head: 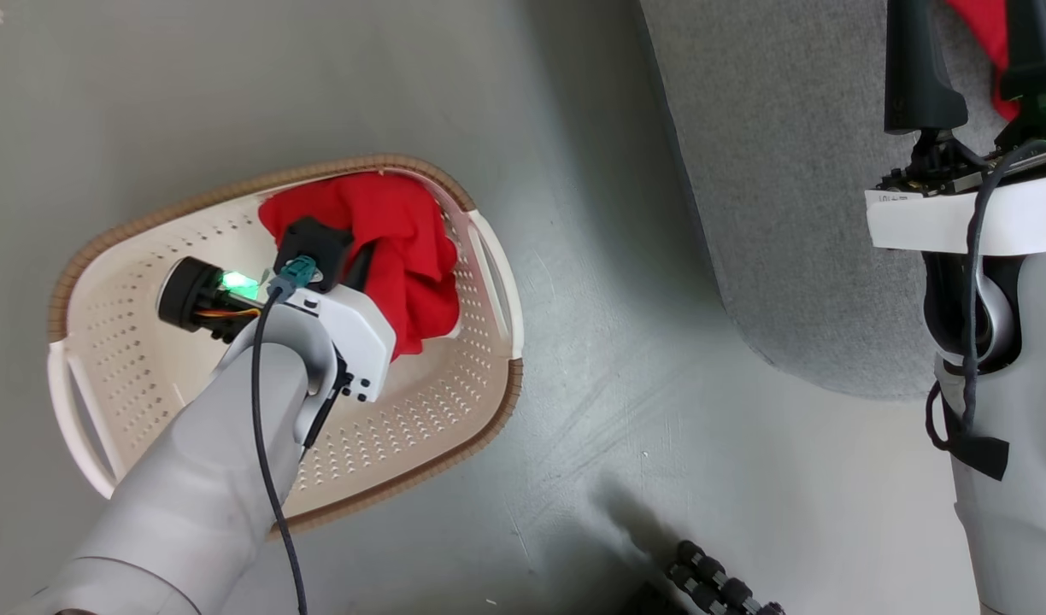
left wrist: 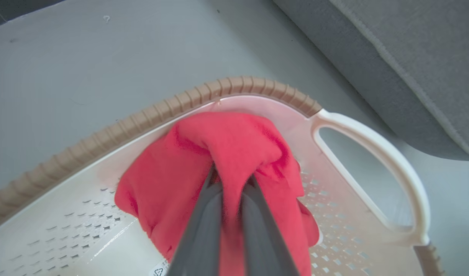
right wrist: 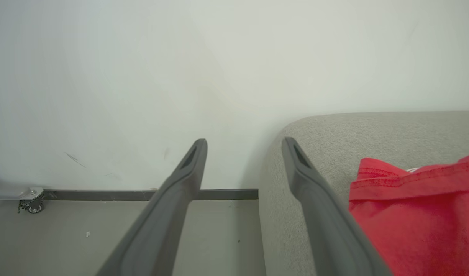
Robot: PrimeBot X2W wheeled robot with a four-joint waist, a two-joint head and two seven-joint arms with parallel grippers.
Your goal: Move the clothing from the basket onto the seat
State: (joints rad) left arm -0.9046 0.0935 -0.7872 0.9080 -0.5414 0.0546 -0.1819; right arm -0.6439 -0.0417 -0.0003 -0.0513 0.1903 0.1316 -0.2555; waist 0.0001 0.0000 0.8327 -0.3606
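The cream basket (head: 130, 231) with a brown rim (left wrist: 142, 119) stands on the grey floor at the left. Red clothing (head: 403, 248) is bunched against its far wall. My left gripper (left wrist: 232, 172) reaches down into the basket and is shut on a fold of that clothing (left wrist: 234, 142), which rises between its dark fingers. The grey seat (head: 788, 171) lies to the right of the basket (left wrist: 410, 57). My right gripper (right wrist: 245, 142) hovers open at the seat's corner (right wrist: 372, 130), holding nothing. Another red garment (right wrist: 418, 214) lies on the seat beside it (head: 989, 34).
Grey floor (head: 617, 384) separates the basket from the seat. A pale wall (right wrist: 181, 76) with a dark baseboard stands behind the seat's end. A small castor (right wrist: 33, 205) sits by the wall. Dark ridged parts (head: 719, 585) show at the bottom edge.
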